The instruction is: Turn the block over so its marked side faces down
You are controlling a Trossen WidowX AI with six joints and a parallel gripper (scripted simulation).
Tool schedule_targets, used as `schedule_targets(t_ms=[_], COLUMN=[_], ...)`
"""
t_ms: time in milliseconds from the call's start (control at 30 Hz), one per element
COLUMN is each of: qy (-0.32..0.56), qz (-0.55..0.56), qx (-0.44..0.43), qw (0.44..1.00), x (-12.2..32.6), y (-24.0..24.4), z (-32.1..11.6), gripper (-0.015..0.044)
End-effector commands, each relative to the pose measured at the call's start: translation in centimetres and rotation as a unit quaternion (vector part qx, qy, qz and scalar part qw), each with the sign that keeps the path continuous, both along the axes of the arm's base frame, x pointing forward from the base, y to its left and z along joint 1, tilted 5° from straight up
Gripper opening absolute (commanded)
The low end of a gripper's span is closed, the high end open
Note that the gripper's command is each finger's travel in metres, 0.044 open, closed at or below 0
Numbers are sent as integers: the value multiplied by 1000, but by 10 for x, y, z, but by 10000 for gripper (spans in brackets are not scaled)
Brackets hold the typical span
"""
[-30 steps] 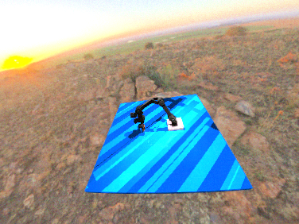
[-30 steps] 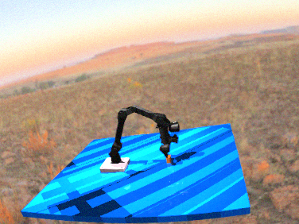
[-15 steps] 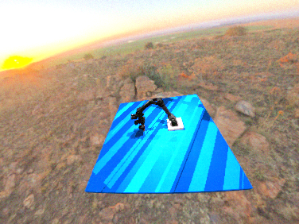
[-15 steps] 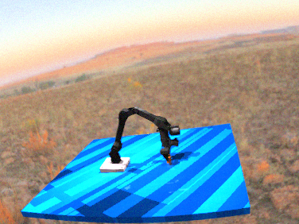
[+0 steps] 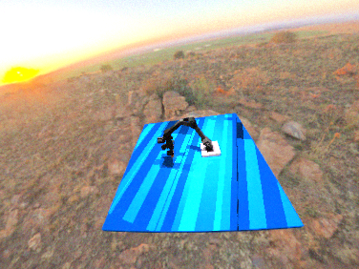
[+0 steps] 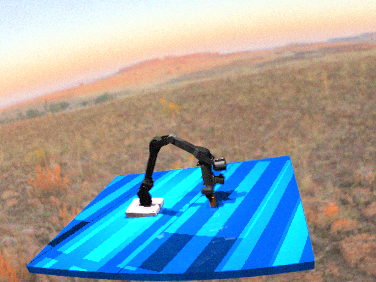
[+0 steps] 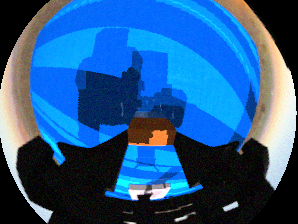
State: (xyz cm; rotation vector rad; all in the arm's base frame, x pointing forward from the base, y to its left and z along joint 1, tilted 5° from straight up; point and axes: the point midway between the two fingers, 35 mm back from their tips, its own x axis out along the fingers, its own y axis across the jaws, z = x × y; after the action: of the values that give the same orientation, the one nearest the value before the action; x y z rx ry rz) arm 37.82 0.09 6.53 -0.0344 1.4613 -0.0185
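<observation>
Beyond and below the tool's blue-striped table (image 5: 205,205) (image 6: 270,240) (image 7: 210,65) spreads dry, brownish ground (image 5: 52,191) (image 6: 280,110) with scattered rocks (image 5: 174,102) behind the tool, under a hazy sky (image 5: 143,19) (image 6: 125,30), a low yellow sun (image 5: 19,73) glowing far off to one side.
</observation>
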Motion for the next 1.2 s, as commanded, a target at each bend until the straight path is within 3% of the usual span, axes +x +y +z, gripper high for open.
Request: schedule_targets(t_ms=[0,300,500,700,1167], qy=[-1,-1,-1,-6,-107], qz=[1,1,1,1,5], qx=[-2,-2,-1,-1,1], qw=[1000,1000,1000,1000,994], x=[0,0,-2,-2,2], y=[0,0,1,1,1], z=[0,0,26,29,19], gripper=[202,143,0,0,0])
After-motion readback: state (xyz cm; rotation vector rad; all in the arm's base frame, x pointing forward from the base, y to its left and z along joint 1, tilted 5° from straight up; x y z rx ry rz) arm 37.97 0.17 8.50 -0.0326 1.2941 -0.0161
